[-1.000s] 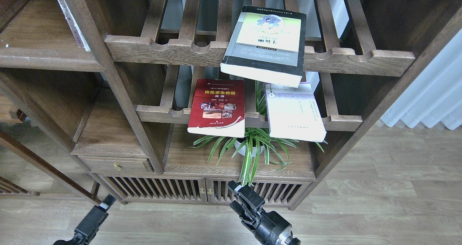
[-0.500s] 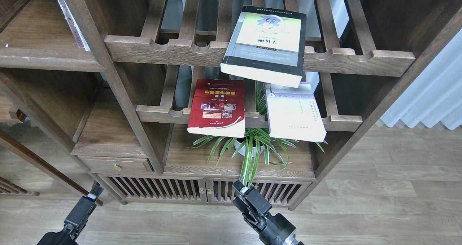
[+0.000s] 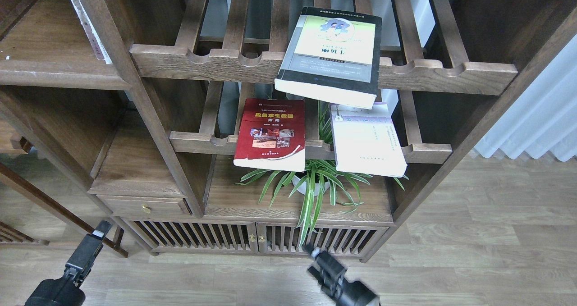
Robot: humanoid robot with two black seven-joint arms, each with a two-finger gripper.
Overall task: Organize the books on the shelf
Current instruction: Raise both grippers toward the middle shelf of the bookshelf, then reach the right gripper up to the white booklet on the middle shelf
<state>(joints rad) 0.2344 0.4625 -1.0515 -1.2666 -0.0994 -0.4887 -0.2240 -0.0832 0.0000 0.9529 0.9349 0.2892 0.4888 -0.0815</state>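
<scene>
Wooden shelving holds the black-bordered book (image 3: 329,56), overhanging a slatted rack (image 3: 225,62): stiff, probably heavy (grip the protruding edge). Both grippers, left gripper (image 3: 97,231) and right gripper (image 3: 315,254), sit well below it; jaw openings cannot be told.

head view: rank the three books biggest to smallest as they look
1. black-bordered book, though it sits on the upper rack, nearer the camera.
2-3. lavender-white book and red book: too alike to rank.

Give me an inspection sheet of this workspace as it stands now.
Surface: solid brown shelf bare but for a potted plant.
Job's things: black-bordered book on upper slatted rack; red book and pale book on lower slatted rack, overhanging.
Clutter: white-spined item upper left.
Grippers: left gripper and right gripper low, empty, jaw state unclear.
Cables: nothing seen.
Surroundings: wood floor, curtain.
</scene>
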